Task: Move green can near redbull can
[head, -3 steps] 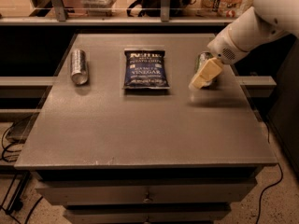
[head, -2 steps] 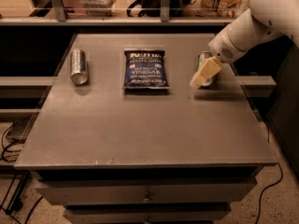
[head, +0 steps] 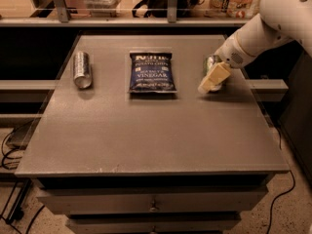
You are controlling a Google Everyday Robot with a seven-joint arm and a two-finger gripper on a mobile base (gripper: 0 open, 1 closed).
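The green can [head: 210, 62] lies on the right side of the grey table [head: 146, 130], mostly hidden behind my gripper. Only its dark green body and a silver rim show. My gripper [head: 212, 79], with cream-coloured pads, is right at the can, on its near side, at the end of the white arm [head: 263, 28] that reaches in from the upper right. The redbull can [head: 82, 69], slim and silver-grey, lies on its side at the table's left, far from the green can.
A dark blue bag of vinegar chips [head: 151, 72] lies flat between the two cans. A shelf with assorted items [head: 146, 4] runs behind the table. Drawers [head: 151, 206] sit below the front edge. Cables lie on the floor at left.
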